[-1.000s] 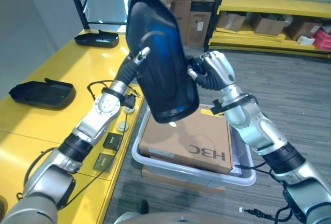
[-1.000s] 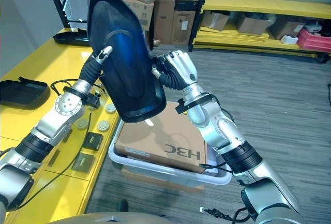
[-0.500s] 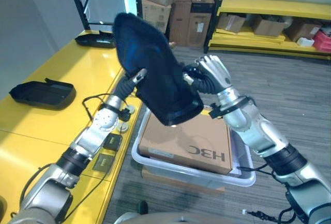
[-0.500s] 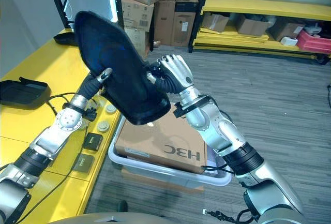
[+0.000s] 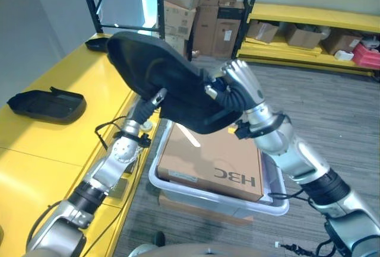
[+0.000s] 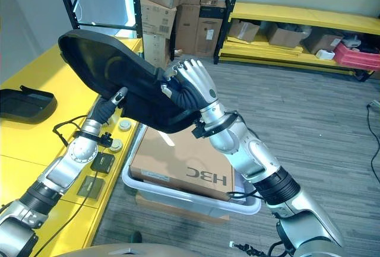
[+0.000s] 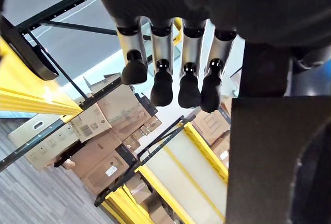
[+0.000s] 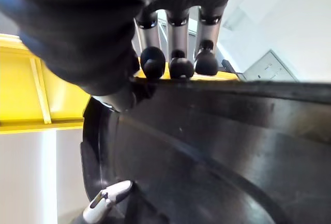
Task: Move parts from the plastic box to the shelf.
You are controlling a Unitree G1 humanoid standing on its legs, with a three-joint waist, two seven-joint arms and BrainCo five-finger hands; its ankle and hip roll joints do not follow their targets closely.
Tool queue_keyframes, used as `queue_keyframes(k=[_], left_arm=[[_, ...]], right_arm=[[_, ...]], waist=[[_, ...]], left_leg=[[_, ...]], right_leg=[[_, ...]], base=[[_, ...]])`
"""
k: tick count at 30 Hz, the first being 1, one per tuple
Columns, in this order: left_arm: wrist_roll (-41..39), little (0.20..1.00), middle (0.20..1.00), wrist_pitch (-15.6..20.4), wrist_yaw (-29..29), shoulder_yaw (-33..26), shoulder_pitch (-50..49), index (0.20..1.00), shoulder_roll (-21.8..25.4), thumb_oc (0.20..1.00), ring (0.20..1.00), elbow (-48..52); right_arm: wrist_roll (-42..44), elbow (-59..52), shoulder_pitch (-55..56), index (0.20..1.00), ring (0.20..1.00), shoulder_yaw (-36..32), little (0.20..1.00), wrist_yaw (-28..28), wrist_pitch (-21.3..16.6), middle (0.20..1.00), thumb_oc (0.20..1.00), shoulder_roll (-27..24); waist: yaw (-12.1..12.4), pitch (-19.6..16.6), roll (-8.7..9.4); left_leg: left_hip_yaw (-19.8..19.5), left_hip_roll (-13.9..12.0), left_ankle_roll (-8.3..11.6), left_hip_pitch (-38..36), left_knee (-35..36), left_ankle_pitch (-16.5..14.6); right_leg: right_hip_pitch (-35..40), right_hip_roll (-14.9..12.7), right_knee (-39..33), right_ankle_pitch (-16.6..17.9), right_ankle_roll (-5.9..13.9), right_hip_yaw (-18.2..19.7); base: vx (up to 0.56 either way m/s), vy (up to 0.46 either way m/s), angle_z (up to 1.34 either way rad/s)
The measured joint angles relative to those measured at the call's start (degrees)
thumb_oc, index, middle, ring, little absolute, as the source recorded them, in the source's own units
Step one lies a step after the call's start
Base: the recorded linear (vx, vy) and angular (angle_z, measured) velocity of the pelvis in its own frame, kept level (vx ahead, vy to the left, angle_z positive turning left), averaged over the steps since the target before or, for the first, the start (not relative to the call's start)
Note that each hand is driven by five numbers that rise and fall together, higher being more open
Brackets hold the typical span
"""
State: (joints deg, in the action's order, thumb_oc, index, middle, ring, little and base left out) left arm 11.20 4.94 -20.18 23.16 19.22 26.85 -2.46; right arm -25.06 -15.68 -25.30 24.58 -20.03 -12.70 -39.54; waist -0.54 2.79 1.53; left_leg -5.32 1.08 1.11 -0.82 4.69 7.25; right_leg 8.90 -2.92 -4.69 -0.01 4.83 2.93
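A large black moulded part hangs in the air, lying almost flat over the edge of the yellow shelf and the plastic box. My right hand is shut on its right rim, with the fingers curled over the edge. My left hand reaches up from below and grips the part between thumb and fingers. A brown cardboard box lies in the plastic box.
Two more black parts lie on the shelf's top. Round discs and small dark cards sit near its edge. Dark racks with cartons stand behind, and grey carpet lies to the right.
The black part has tipped from upright to nearly flat and swung left over the shelf's edge. Both hands moved with it and kept their hold.
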Motion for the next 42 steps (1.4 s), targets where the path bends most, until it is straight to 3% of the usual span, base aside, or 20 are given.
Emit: queue_keyframes(k=[5, 7, 12, 14, 17, 19, 20, 21, 26, 29, 30, 31, 32, 33, 34, 35, 37, 40, 41, 42], left_arm=[[3.95, 0.2, 0.2, 0.03, -1.73, -3.04, -0.98, 0.2, -0.09, 0.2, 0.2, 0.22], [5.51, 0.2, 0.2, 0.15, -2.21, -4.77, -2.77, 0.2, -0.05, 0.2, 0.2, 2.1], [6.94, 0.2, 0.2, -0.16, -3.44, -12.13, -9.27, 0.2, 0.3, 0.2, 0.2, 1.98], [7.01, 0.2, 0.2, 0.12, -3.5, -13.25, -11.17, 0.2, 0.28, 0.2, 0.2, 1.79], [6.95, 0.2, 0.2, 0.21, -3.37, -15.63, -16.5, 0.2, -0.04, 0.2, 0.2, 1.73], [6.75, 0.2, 0.2, 0.45, -3.28, -16.76, -18.08, 0.2, -0.06, 0.2, 0.2, 1.88], [6.32, 0.2, 0.2, 1.43, -3.17, -17.67, -19.39, 0.2, -0.36, 0.2, 0.2, 3.05], [5.12, 0.2, 0.2, 1.77, -3.07, -18.66, -20.66, 0.2, -0.95, 0.2, 0.2, 6.86], [1.21, 0.2, 0.2, 5.01, -2.94, -21.83, -21.32, 0.2, -0.46, 0.2, 0.2, 17.12], [-1.14, 0.2, 0.2, 6.61, -2.97, -22.18, -21.14, 0.2, -0.39, 0.2, 0.2, 21.2], [-2.01, 0.2, 0.2, 7.12, -2.93, -22.18, -20.71, 0.2, -0.38, 0.2, 0.2, 23.08], [-3.44, 0.2, 0.2, 7.97, -2.81, -22.34, -20.55, 0.2, -0.31, 0.2, 0.2, 26.03], [-4.41, 0.2, 0.2, 8.32, -2.85, -23.76, -21.24, 0.2, 0.41, 0.2, 0.2, 27.85], [-5.23, 0.2, 0.2, 8.39, -2.78, -24.97, -21.12, 0.2, 1.16, 0.2, 0.2, 28.34], [-6.09, 0.2, 0.2, 8.66, -1.85, -25.44, -20.6, 0.2, 0.91, 0.2, 0.2, 28.11], [-6.74, 0.2, 0.2, 9.0, -1.22, -25.85, -21.11, 0.2, 1.39, 0.2, 0.2, 28.36], [-8.13, 0.2, 0.2, 10.18, -0.05, -26.36, -21.77, 0.2, 1.26, 0.2, 0.2, 28.3], [-9.59, 0.2, 0.2, 11.0, 2.01, -26.51, -20.98, 0.2, 1.14, 0.2, 0.2, 28.24], [-10.03, 0.2, 0.2, 11.03, 3.13, -26.39, -20.06, 0.2, 0.98, 0.2, 0.2, 28.25], [-10.21, 0.2, 0.2, 11.09, 4.25, -26.07, -18.91, 0.2, 1.04, 0.2, 0.2, 28.56]], right_arm=[[4.81, -0.65, 6.97, 1.0, 1.0, -0.48, 1.0, 1.15, -2.3, 1.0, 1.0, 2.6], [11.96, -0.03, 14.78, 1.0, 1.0, -8.14, 1.0, 2.3, -4.92, 1.0, 1.0, 9.89], [26.38, 7.93, 29.63, 1.0, 1.0, -13.76, 1.0, 3.24, -1.85, 1.0, 1.0, 13.17], [30.31, 9.59, 33.05, 1.0, 1.0, -17.89, 1.0, 4.57, -2.96, 1.0, 1.0, 15.81], [36.0, 22.77, 36.4, 1.0, 1.0, -22.1, 1.0, 4.58, -3.36, 1.0, 1.0, 20.22], [34.76, 29.09, 38.96, 1.0, 1.0, -22.21, 1.0, 4.52, -3.08, 1.0, 1.0, 19.4], [32.91, 38.83, 37.82, 1.0, 1.0, -21.06, 1.0, 4.7, -3.71, 1.0, 1.0, 18.53], [31.86, 53.04, 38.72, 1.0, 1.0, -20.25, 1.0, 4.68, -0.67, 1.0, 1.0, 19.29], [29.09, 59.52, 38.36, 1.0, 1.0, -14.32, 1.0, 4.93, 2.35, 1.0, 1.0, 20.89], [29.14, 64.29, 32.8, 1.0, 1.0, -12.68, 1.0, 4.97, 1.35, 1.0, 1.0, 21.09], [29.15, 67.58, 30.64, 1.0, 1.0, -11.75, 1.0, 5.04, 1.02, 1.0, 1.0, 21.11], [29.12, 70.67, 29.01, 1.0, 1.0, -11.29, 1.0, 4.52, 0.22, 1.0, 1.0, 20.63], [29.13, 72.52, 27.97, 1.0, 1.0, -11.26, 1.0, 4.78, 0.54, 1.0, 1.0, 20.02], [28.96, 74.82, 26.45, 1.0, 1.0, -10.88, 1.0, 5.76, 1.27, 1.0, 1.0, 19.52], [27.67, 81.46, 23.98, 1.0, 1.0, -10.82, 1.0, 5.78, 1.71, 1.0, 1.0, 19.8], [26.79, 85.67, 21.8, 1.0, 1.0, -11.41, 1.0, 6.88, 3.62, 1.0, 1.0, 19.82], [26.05, 87.06, 20.61, 1.0, 1.0, -13.31, 1.0, 7.08, 4.63, 1.0, 1.0, 19.18], [27.0, 87.39, 20.98, 1.0, 1.0, -19.15, 1.0, 6.18, 5.56, 1.0, 1.0, 18.68], [26.92, 87.45, 21.59, 1.0, 1.0, -19.2, 1.0, 5.69, 5.92, 1.0, 1.0, 17.38], [26.89, 87.48, 22.86, 1.0, 1.0, -19.04, 1.0, 5.58, 6.67, 1.0, 1.0, 15.85]], waist=[[-0.07, 0.07, 0.01], [-0.15, 0.0, 0.57], [-1.47, 0.22, 0.33], [-1.95, 0.29, 0.27], [-2.47, 0.49, -0.06], [-2.51, 1.05, -0.75], [-2.25, 1.06, -0.47], [-0.88, 1.06, -0.44], [0.58, 2.16, -0.84], [2.83, 3.63, -2.19], [3.82, 4.83, -2.46], [5.91, 6.58, -3.83], [8.72, 8.79, -3.93], [11.32, 10.63, -3.42], [9.84, 11.26, -1.5], [11.69, 11.17, 0.63], [12.2, 10.99, 0.28], [7.57, 10.01, -0.54], [4.84, 9.04, -1.0], [3.99, 7.75, -2.22]], left_leg=[[0.24, -0.01, -0.13, -0.03, 0.01, -0.09], [0.36, -0.07, -0.14, -0.27, 0.27, -0.34], [0.85, 0.09, -0.26, -0.24, 0.28, -0.67], [0.9, 0.0, -0.16, -0.48, 0.31, -0.83], [1.23, -0.03, 0.08, -0.58, 0.31, -1.28], [1.35, -0.02, -0.04, -0.51, 0.31, -1.2], [1.38, -0.08, -0.06, -0.88, 0.24, -1.2], [0.78, -0.12, 0.4, -0.85, 0.31, -1.54], [-2.61, -0.6, 1.2, 0.73, -0.06, 0.14], [-6.23, -1.65, 4.04, 3.66, -0.07, 2.2], [-8.6, -2.08, 6.9, 5.38, -0.06, 3.69], [-13.32, -2.73, 13.25, 8.74, -0.02, 3.93], [-12.96, -3.7, 10.66, 9.51, 0.0, -2.13], [-10.45, -3.52, 9.95, 11.09, 0.36, -11.18], [-4.25, -2.05, 8.08, 13.78, -2.02, -10.53], [-0.12, -1.41, 7.13, 13.78, -5.42, -7.31], [6.46, -4.88, 7.81, 8.67, -12.5, -7.86], [15.85, -8.14, 8.25, 0.43, -15.62, -9.99], [17.79, -7.54, 8.42, -2.53, -13.48, -10.29], [16.99, -6.24, 6.72, -4.96, -8.03, -9.42]], right_leg=[[-0.05, -0.06, 0.01, 0.0, 0.0, 0.1], [0.15, -0.05, 0.0, -0.19, -0.16, 0.13], [-0.03, -0.27, -0.01, -0.35, -0.02, 0.95], [-0.05, -0.25, -0.03, -0.46, 0.03, 1.03], [-0.1, -0.3, -0.07, -0.94, 0.02, 1.26], [-0.22, -0.32, 0.0, -0.88, -0.02, 1.33], [0.13, -0.3, -0.01, -0.9, -0.03, 1.37], [0.45, -0.18, -0.01, -1.31, -0.07, 1.1], [0.31, 1.25, 0.0, -1.13, -0.76, -1.83], [-1.08, 3.45, 0.05, -0.95, -1.41, -5.23], [-2.06, 4.33, 0.49, -0.83, -2.41, -7.0], [-3.49, 5.98, 0.86, -0.68, -4.04, -11.62], [-4.31, 6.53, 2.24, 0.05, -5.73, -13.64], [-5.44, 5.69, 4.51, -0.58, -7.09, -18.05], [-6.73, 1.69, 5.82, -1.25, -7.96, -25.4], [-7.78, -1.14, 6.0, -1.12, -8.3, -27.43], [-6.51, -3.09, 3.56, 0.78, -8.43, -33.04], [-4.48, -5.5, 0.22, 3.24, -6.75, -39.9], [-3.97, -5.67, 0.17, 3.41, -5.41, -40.89], [-4.6, -5.99, 1.47, 4.01, -4.59, -40.61]], base=[[0.0, 0.0, 0.0], [0.0, 0.0, 0.0], [0.0, 0.0, -0.08], [0.01, -0.004, -0.03], [0.0, -0.009, -0.04], [-0.01, -0.053, -0.03], [-0.03, -0.172, 0.09], [-0.04, -0.196, 0.12], [-0.1, -0.173, 0.32], [-0.19, -0.177, 0.53], [-0.18, -0.137, 1.55], [-0.26, -0.166, 1.62], [-0.26, -0.128, 1.74], [-0.26, -0.119, 2.19], [-0.17, -0.068, 2.51], [-0.19, -0.075, 2.32], [-0.21, -0.045, 1.47], [-0.05, 0.068, 1.48], [-0.03, 0.265, 1.51], [0.01, 0.264, 1.66]])
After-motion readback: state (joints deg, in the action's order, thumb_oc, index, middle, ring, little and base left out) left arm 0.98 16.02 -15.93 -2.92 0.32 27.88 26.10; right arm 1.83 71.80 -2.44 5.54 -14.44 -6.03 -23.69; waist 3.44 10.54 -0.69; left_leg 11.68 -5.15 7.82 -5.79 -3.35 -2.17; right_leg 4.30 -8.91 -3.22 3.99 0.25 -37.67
